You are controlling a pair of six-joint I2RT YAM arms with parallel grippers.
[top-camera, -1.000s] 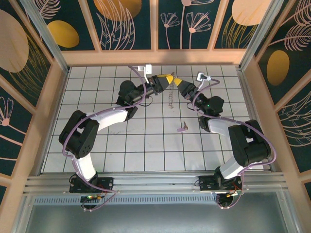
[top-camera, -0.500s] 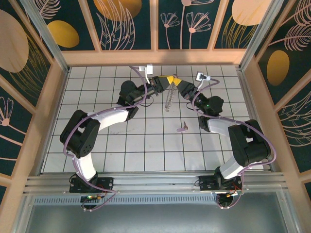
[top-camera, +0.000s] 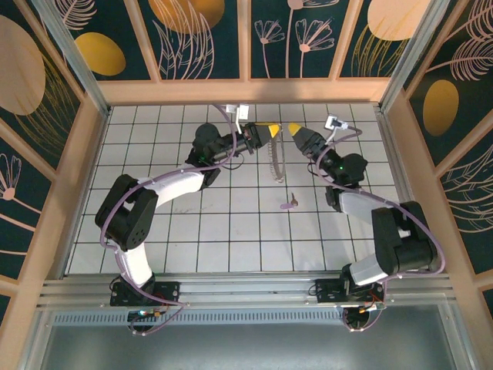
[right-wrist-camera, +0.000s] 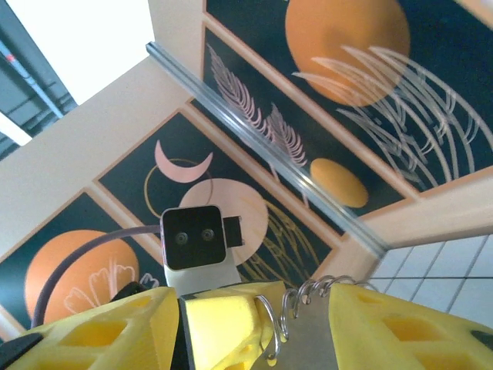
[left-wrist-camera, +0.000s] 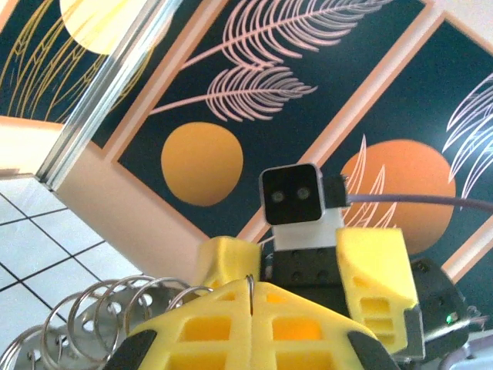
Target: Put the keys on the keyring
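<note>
White tiled surface, dark floral walls behind. Left tool was pinched shut on one end of the keyring, which dangled at far middle. It looked floppy and springy, so grabbing an end coil seemed best. Right tool was spread, holding nothing. Tiny pink key lay nearer, probably light and slippery.

Seen from above, two black-and-white robot arms reach across a white tiled table. The yellow-tipped left gripper pinches one end of a pale, coiled wire keyring, which trails toward the near side. The right gripper sits just beside the left one, apart from it. A small mauve-pink key lies on the tiles near the keyring's free end.
</note>
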